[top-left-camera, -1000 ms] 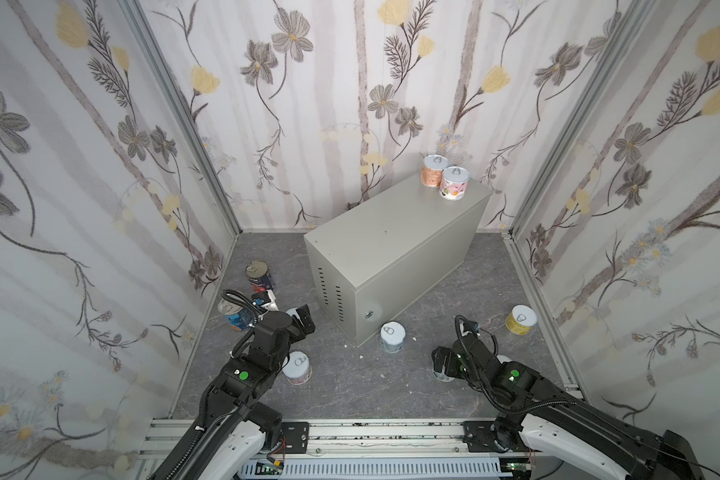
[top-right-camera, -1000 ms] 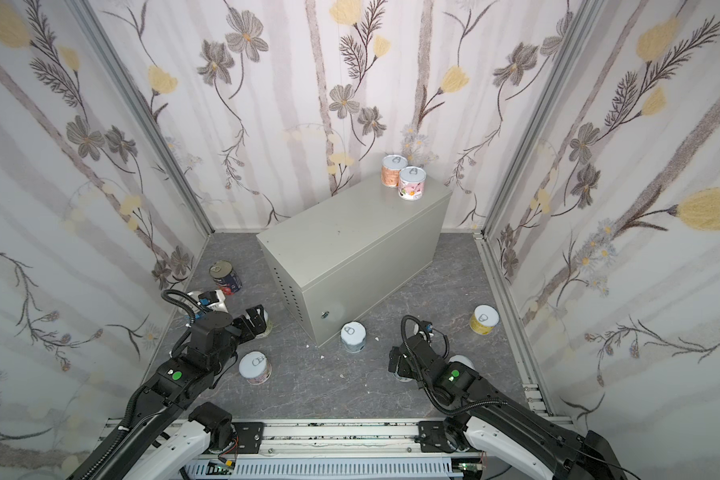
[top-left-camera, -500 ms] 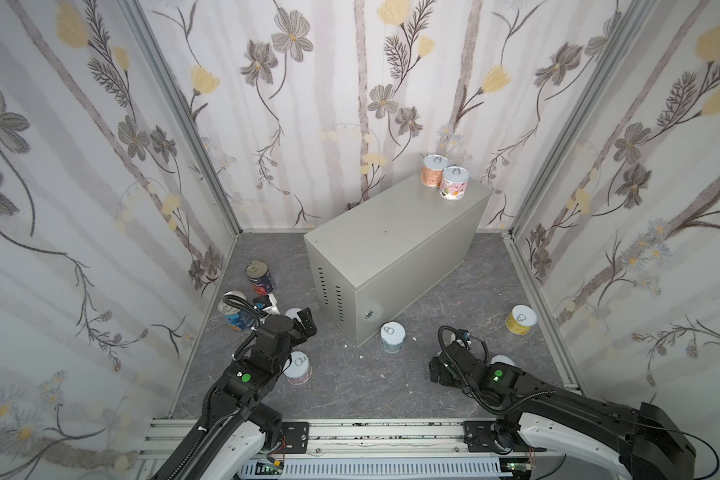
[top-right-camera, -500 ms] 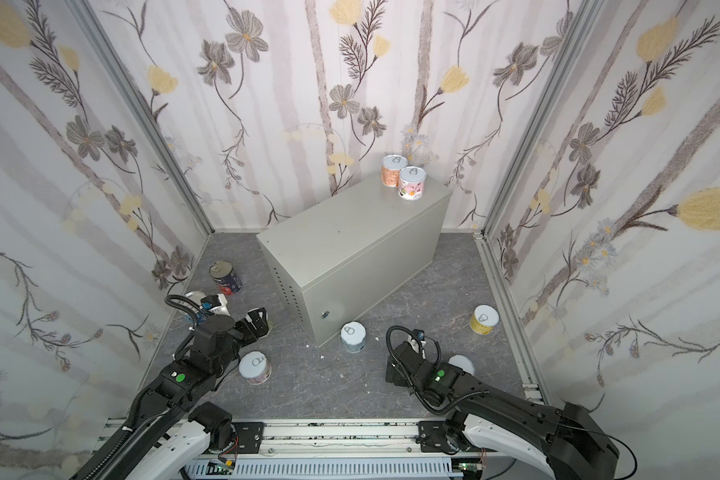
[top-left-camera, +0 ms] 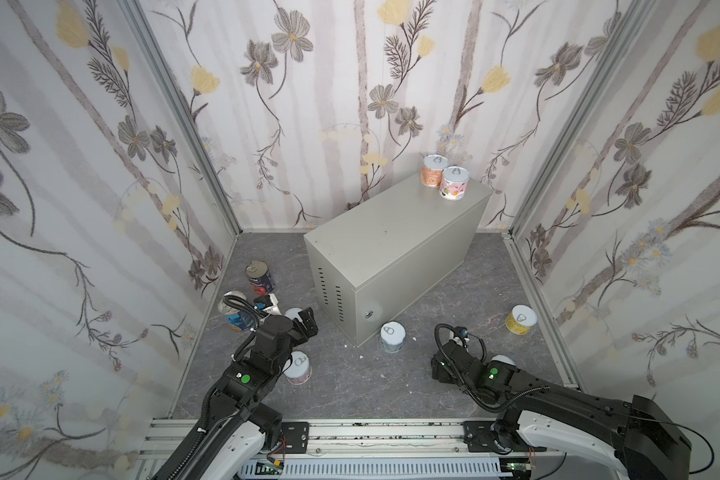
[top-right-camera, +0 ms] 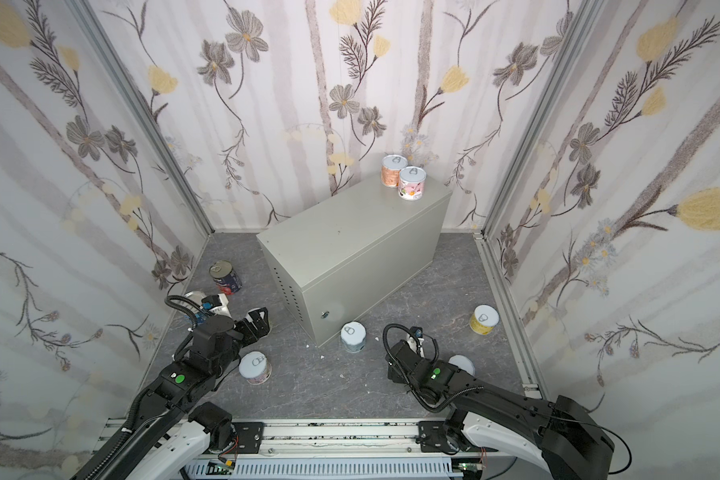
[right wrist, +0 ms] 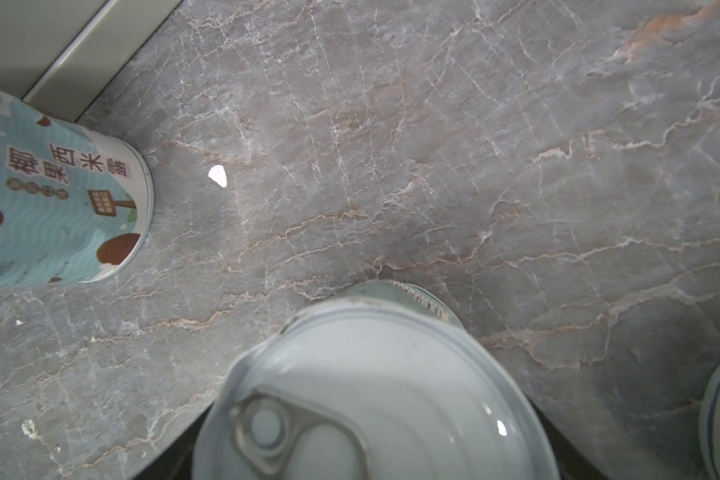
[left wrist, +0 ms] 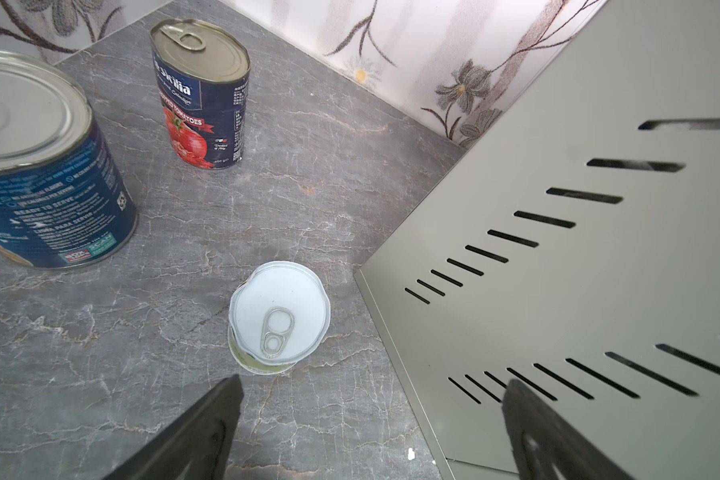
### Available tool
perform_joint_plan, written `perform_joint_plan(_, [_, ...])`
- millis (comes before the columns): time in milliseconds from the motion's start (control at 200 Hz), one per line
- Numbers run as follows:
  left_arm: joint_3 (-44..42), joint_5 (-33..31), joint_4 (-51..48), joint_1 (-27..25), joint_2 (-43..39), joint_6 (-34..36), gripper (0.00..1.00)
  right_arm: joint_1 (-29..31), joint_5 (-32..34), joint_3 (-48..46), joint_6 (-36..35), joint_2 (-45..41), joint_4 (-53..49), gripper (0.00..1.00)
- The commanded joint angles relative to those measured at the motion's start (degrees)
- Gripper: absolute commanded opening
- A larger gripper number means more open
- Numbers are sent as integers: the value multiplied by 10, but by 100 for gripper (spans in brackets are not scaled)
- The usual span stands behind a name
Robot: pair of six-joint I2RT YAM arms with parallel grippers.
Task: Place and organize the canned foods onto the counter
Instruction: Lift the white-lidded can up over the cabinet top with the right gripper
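The right gripper (top-left-camera: 440,371) is seen low over the floor (top-left-camera: 350,386), towards its front edge. Its jaws are pressed against both sides of a white-lidded can (right wrist: 375,395), which stands upright between them. The left gripper (left wrist: 373,380) is held with its jaws wide apart. A short green-labelled can (left wrist: 279,316) stands just ahead of them, unheld, beside the vented end of the counter (top-left-camera: 391,245). An orange can (top-left-camera: 433,170) and a pink can (top-left-camera: 454,183) are set side by side at the far end of the counter top. A light blue can (top-left-camera: 392,336) stands on the floor by the counter's near corner.
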Motion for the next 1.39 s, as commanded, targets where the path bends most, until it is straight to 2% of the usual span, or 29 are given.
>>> perform_joint_plan(0, [14,3,19,0,-4,-6,100,1,-15,-3,0,6,16,68])
perform_joint_plan(115, [26,11,18,0,-1,-3,100,0,-12,6,-7,1,6,55])
perform_joint_plan(215, [36,19,17,-1,8,0,100,1,-8,25,-16,-7,-11,51])
perform_joint_plan(655, [110,17,-3,0,27,31,100,-3,6,162,-115,-59,-117,51])
perform_joint_plan(914, [174,-5,-36,0,28,75,100,-36,-20,278,-191,-72,-190,50])
perform_joint_plan(1079, [227,-12,-56,0,41,98,100,-49,-8,343,-225,-83,-210,50])
perform_joint_plan(1139, [244,-11,-59,0,49,102,100,-69,-6,369,-237,-80,-213,50])
perform_joint_plan(1389, [311,0,-66,0,88,116,100,-91,-14,483,-289,-27,-225,50])
